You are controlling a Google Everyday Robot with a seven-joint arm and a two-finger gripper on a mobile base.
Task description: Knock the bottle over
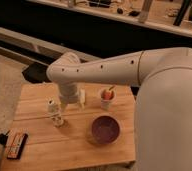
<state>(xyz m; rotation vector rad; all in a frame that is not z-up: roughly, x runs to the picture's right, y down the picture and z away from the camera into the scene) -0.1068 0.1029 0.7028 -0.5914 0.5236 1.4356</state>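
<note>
The bottle (pixel 54 113) is small, slim and whitish with a pale label. It stands upright on the left half of the wooden table (pixel 59 147). My gripper (pixel 69 105) hangs at the end of the white arm, which reaches down from above. It is just right of the bottle and very close to it; I cannot tell whether they touch. The arm's wrist is above the gripper's tip.
A small white rectangular block (pixel 82 97) is beside the wrist. A white cup with orange contents (pixel 107 97) stands at the back right. A purple bowl (pixel 105 129) sits front right. A flat dark and orange packet (pixel 17 145) lies at the table's front left corner.
</note>
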